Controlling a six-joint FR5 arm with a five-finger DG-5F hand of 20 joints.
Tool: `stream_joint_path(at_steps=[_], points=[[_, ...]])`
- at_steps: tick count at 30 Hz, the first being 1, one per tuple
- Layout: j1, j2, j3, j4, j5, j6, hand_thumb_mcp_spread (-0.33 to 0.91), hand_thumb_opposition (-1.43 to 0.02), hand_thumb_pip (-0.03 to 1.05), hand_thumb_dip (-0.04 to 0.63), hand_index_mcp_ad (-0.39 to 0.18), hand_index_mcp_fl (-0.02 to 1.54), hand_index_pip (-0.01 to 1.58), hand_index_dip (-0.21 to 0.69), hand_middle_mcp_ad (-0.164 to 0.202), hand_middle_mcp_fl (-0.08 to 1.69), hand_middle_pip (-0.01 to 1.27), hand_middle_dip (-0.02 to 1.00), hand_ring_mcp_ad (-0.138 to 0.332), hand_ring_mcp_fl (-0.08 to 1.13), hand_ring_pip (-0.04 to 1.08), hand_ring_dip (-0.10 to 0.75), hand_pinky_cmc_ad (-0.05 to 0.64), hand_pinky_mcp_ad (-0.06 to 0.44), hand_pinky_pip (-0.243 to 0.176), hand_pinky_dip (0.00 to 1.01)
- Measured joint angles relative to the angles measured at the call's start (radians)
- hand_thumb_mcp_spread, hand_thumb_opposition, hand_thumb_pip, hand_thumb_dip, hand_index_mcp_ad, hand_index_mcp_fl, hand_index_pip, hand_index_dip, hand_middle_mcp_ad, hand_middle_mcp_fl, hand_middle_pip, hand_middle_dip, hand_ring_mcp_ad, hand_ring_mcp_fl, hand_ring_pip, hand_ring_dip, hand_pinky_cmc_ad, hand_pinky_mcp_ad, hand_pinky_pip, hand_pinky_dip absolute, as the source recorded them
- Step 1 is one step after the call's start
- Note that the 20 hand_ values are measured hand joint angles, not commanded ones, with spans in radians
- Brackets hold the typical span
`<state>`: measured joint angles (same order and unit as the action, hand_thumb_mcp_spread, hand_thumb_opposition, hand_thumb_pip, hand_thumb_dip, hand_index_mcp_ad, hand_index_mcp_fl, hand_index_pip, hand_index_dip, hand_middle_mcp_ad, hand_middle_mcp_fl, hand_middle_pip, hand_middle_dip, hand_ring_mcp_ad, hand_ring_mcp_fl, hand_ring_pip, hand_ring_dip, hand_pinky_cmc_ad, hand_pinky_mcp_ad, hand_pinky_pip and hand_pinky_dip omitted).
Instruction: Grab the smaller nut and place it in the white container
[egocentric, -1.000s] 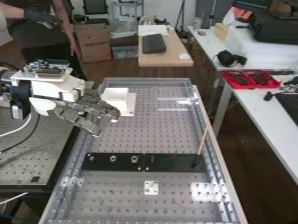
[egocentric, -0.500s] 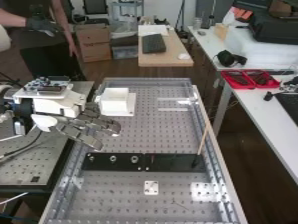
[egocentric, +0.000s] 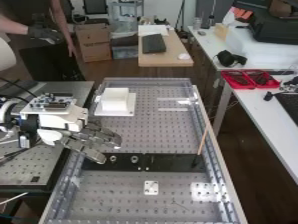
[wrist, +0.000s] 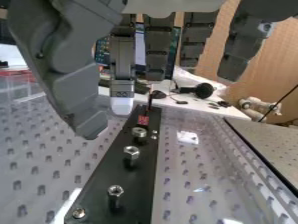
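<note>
High view: nearest you, small white plate (egocentric: 151, 188) flat on desk (egocentric: 113, 200). Beyond it, black bar (egocentric: 174, 162) bears larger nut (egocentric: 113, 159) and bearing (egocentric: 134, 159). Your robot hand (egocentric: 85, 149), released, holds nothing, fingertips overlapping bar's end. White container (egocentric: 115, 100) sits farther back.

Wrist view: nearest you along bar, smaller nut (wrist: 116, 190); larger nut, then bearing beyond.

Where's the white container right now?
High view: the white container stands on a flat white plate, left of centre towards the perforated bench top's far end, just beyond the hand.
</note>
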<state>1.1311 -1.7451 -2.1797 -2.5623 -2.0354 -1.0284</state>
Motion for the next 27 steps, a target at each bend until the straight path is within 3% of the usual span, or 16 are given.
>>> stream_joint_path(at_steps=[10,21,27], points=[[-0.027,-0.052,-0.023,0.101,-0.052,-0.001,0.42,-0.83,0.71,0.206,-0.099,0.00,1.52,0.208,0.031,0.22,0.12,0.26,0.112,0.05,0.11,0.138,0.351,0.311,0.051,0.20],[-0.056,-0.099,-0.021,0.158,-0.096,-0.009,0.42,-0.83,0.72,0.206,-0.119,0.00,1.56,0.208,0.035,0.20,0.11,0.26,0.112,0.04,0.11,0.138,0.351,0.316,0.052,0.20],[-0.066,-0.119,-0.020,0.173,-0.112,-0.020,0.41,-0.85,0.73,0.206,-0.119,0.00,1.56,0.208,0.035,0.08,0.11,0.25,0.110,0.01,0.09,0.136,0.333,0.278,0.033,0.18]])
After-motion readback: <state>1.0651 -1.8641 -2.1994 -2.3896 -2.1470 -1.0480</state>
